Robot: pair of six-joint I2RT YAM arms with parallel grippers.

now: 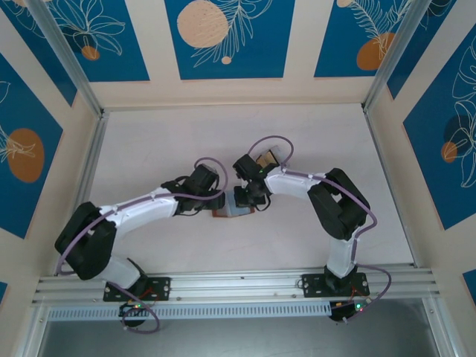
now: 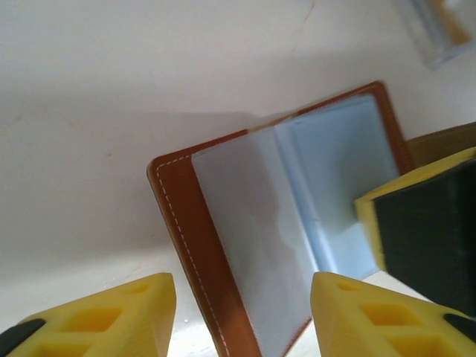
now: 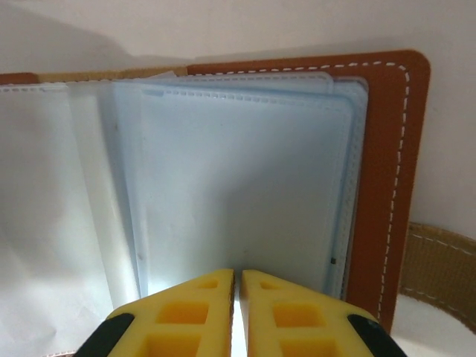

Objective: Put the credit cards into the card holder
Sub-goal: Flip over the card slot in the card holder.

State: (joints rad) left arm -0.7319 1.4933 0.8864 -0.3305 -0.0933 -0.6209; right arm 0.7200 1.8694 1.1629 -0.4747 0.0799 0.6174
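Observation:
The card holder [image 1: 234,211] lies open on the table between my two arms, with a reddish-brown stitched cover [image 2: 186,216] and pale grey-blue sleeves [image 3: 238,178]. My right gripper [image 3: 236,275] is shut, its yellow tips together on the lower edge of the right-hand sleeves. It shows in the left wrist view as a yellow and black finger [image 2: 424,216] on that side. My left gripper [image 2: 242,297] is open, its fingers apart on either side of the holder's left flap without touching it. Tan credit cards [image 1: 265,158] sit behind the right wrist, at the clear box.
The clear plastic box [image 2: 435,33] stands on the table just beyond the holder. A tan stitched strip [image 3: 439,268] lies against the holder's right edge. The white table [image 1: 163,141] is walled in by blue and beige patterned panels.

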